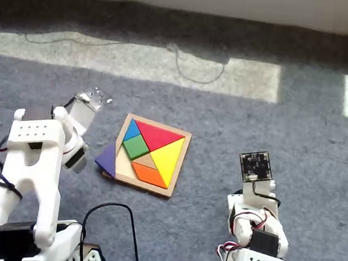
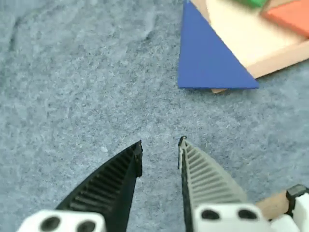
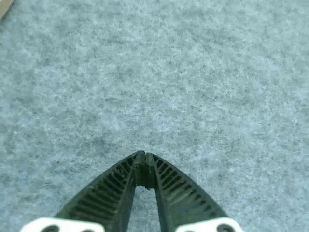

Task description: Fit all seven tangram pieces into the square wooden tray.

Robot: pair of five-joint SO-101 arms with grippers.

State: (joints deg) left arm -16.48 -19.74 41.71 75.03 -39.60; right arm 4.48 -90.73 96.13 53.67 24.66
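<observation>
Hovering with left gripper (image 2: 160,141) partly open and empty, near purple triangle (image 2: 207,58) lying across rim of wooden tray (image 2: 282,59) — outside its gap. Grip the overhanging corner, lift clear, rotate to match, lower flat. Right gripper (image 3: 145,153) closed, empty — parked over carpet (image 3: 193,72).

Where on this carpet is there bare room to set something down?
Bare grey carpet lies between the square wooden tray and the right arm, and a wide stretch lies beyond the tray. It is crowded on the tray's other side: the purple triangular piece lies across the rim there, near the open left claw.
</observation>
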